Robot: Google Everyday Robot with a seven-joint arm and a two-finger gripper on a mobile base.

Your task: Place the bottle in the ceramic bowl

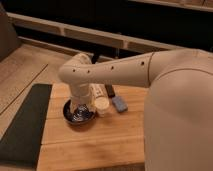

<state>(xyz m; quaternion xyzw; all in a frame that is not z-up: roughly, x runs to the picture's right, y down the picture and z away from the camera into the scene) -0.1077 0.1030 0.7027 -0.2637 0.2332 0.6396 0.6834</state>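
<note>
The ceramic bowl (68, 116) is round, dark and glossy, and sits on the wooden table's left part. My gripper (80, 109) hangs from the cream arm straight down well above the bowl and covers most of its inside. The bottle (97, 91), whitish with a faint label, stands just right of my wrist, behind the cream cup and outside the bowl. Whether my gripper touches it cannot be told.
A short cream cup (102, 106) stands right next to the bowl's right rim. A flat blue-grey block (119, 103) lies right of the cup, with a dark object (109, 90) behind it. A dark mat (25, 122) borders the wooden table (95, 145) on the left. My own body fills the right side.
</note>
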